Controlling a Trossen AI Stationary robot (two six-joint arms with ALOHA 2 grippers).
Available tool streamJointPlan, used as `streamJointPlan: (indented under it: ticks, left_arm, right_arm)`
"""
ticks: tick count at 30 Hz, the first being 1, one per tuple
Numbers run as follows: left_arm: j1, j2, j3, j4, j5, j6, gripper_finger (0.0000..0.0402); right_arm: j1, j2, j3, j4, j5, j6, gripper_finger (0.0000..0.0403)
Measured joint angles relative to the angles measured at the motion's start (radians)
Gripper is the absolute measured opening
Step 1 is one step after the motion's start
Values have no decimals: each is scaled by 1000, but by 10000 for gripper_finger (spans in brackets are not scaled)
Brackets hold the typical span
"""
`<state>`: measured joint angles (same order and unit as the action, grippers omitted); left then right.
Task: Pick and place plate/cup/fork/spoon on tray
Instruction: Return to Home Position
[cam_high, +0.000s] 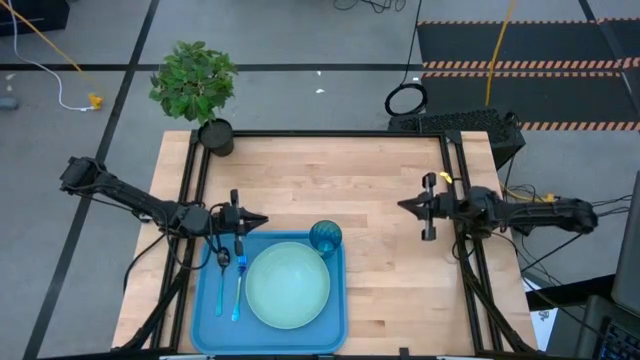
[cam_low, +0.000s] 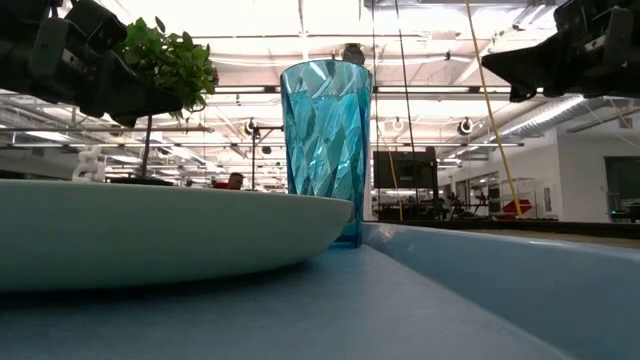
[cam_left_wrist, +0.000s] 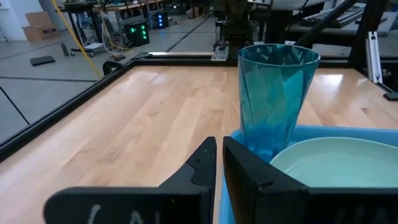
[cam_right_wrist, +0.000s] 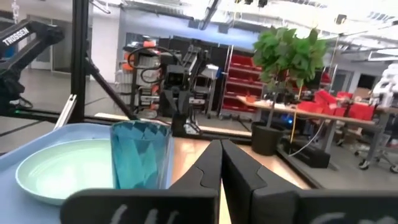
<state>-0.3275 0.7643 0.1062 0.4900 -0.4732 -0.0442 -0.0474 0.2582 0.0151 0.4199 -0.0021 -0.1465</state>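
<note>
Four of four items found on the tray (cam_high: 210, 326).

Along its left side: spoon (cam_high: 221, 275) outermost, fork (cam_high: 239, 290) just beside it, roughly parallel. At its middle: plate (cam_high: 288, 286), lying flat. At its far right corner: cup (cam_high: 325, 237), upright, touching or just beside the plate's edge; cannot tell which.

Just past the tray's far rim, left of the cup: left gripper (cam_high: 262, 220), fingers (cam_left_wrist: 199, 165) pressed together, holding nothing, wrist above the far ends of spoon and fork. Well to the tray's right, over bare table (cam_high: 380, 290): right gripper (cam_high: 402, 206), likewise closed and empty, pointing back toward the tray.

Hazards judged for the move to rest:
1. Tall, light cup near the left gripper. Any swing toward the tray's right side likely to tip it onto the plate or over the rim.
2. A low pull-back across the tray's left side liable to catch a handle and drag spoon or fork out of line.
3. Right arm: little risk, nothing close by.

Beyond the tray's far left corner, at the table's edge: potted plant (cam_high: 195, 80), judged clear of both paths.
</note>
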Motion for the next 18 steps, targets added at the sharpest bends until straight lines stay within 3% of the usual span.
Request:
streamJointPlan:
  ticks: [18]
  left_arm:
    - [0, 0, 0, 1, -18, 16, 33]
  right_arm:
    - [3, -252, 0, -260, 51, 63, 0]
